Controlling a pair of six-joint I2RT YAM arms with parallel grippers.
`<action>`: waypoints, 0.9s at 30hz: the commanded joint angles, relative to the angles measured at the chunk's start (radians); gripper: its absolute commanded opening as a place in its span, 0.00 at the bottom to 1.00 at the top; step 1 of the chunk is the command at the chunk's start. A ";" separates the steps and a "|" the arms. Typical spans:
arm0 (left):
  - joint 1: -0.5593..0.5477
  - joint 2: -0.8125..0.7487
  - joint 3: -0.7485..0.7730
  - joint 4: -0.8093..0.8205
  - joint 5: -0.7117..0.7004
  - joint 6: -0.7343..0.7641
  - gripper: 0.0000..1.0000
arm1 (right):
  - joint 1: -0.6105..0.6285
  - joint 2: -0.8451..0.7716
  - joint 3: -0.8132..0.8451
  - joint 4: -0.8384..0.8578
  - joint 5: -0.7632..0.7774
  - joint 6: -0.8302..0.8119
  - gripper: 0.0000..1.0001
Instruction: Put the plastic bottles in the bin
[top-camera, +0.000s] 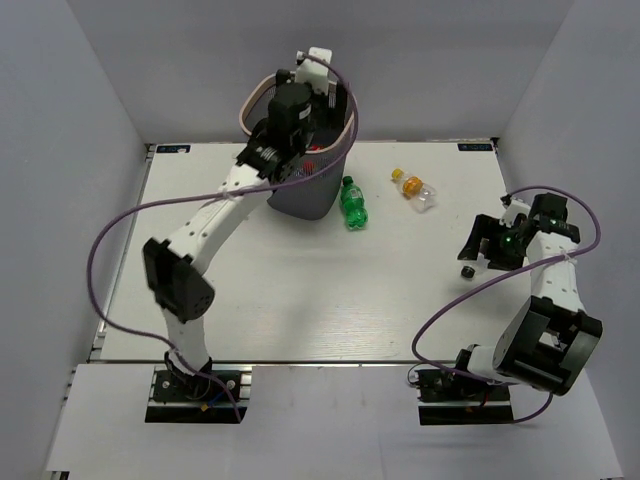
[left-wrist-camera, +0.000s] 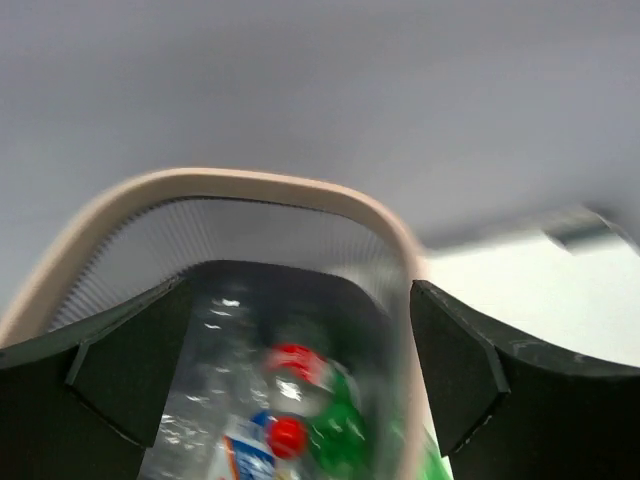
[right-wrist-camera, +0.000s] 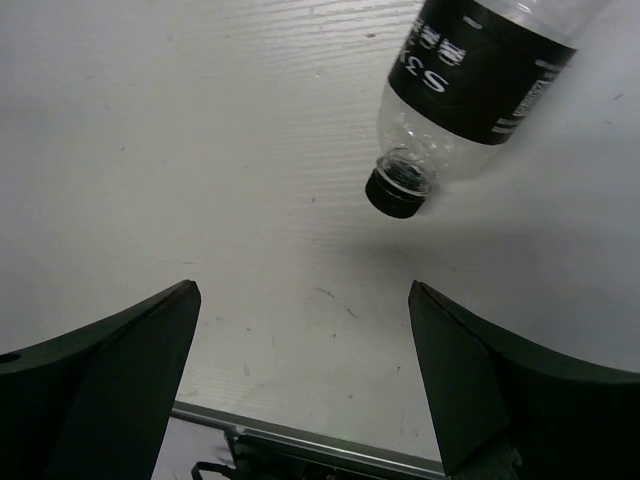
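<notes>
Left tool wide, empty, over bin at far left; several bottles lie inside. Right tool also wide, empty, above bench at right. Dark-label bottle lies just ahead of it, cap toward tool. Green bottle lies just right of bin, orange-cap bottle further right. Prob. empties: light, thin-walled, slick, will roll & dent. Take dark one across label mid-body, not neck; gentle squeeze.

My left arm and right arm are white with black joints, trailing purple cables, tipped with dark wedge-shaped fingers.
</notes>
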 joint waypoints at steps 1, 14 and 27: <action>-0.025 -0.245 -0.199 -0.041 0.364 -0.048 1.00 | 0.001 0.008 -0.033 0.078 0.094 0.061 0.90; -0.123 -0.642 -0.961 -0.119 0.564 -0.284 1.00 | 0.018 0.201 -0.052 0.348 0.342 0.065 0.90; -0.223 -0.732 -1.262 -0.115 0.503 -0.464 1.00 | 0.085 0.367 -0.001 0.436 0.342 0.047 0.51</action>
